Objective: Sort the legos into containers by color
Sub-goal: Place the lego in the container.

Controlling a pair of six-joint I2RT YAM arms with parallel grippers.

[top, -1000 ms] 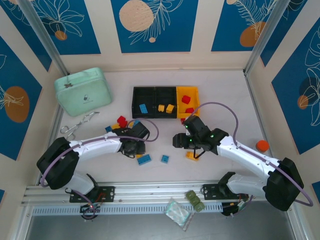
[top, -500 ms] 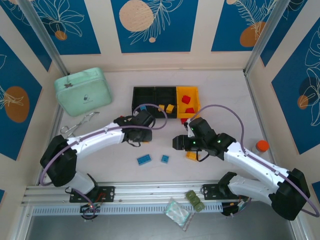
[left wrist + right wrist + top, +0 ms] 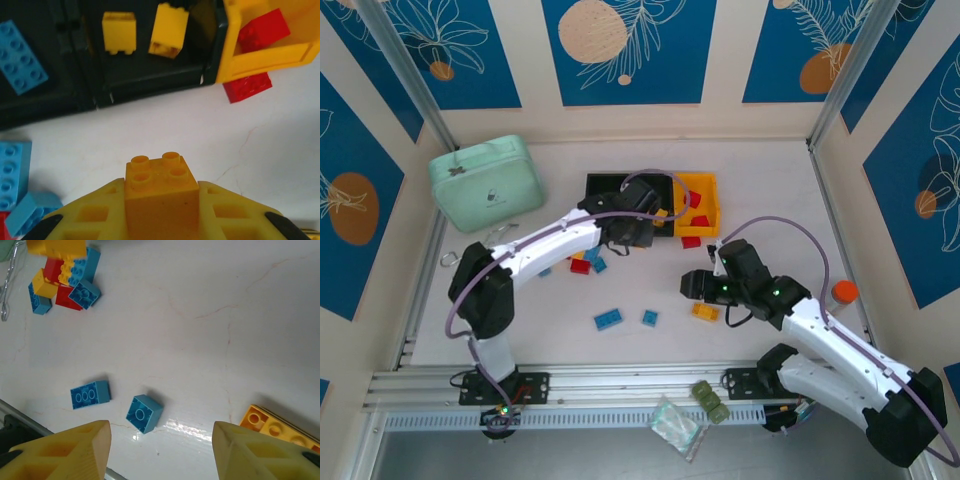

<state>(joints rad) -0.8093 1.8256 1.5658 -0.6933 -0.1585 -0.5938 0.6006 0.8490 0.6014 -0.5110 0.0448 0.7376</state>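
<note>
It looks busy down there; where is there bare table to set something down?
Free: the tabletop behind the bins, and right of them down to the orange-red cap. Crowded: the brick cluster in front of the bins, near the left gripper holding a yellow brick.

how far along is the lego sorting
Early. Sorted: one blue brick in the left black bin, two yellow bricks in the middle black bin, two red bricks in the orange-yellow bin. In hand: the left gripper grips another yellow brick just short of the bins. Left: a loose red brick beside it, two blue bricks and an orange brick near the open right gripper, plus a mixed pile.
</note>
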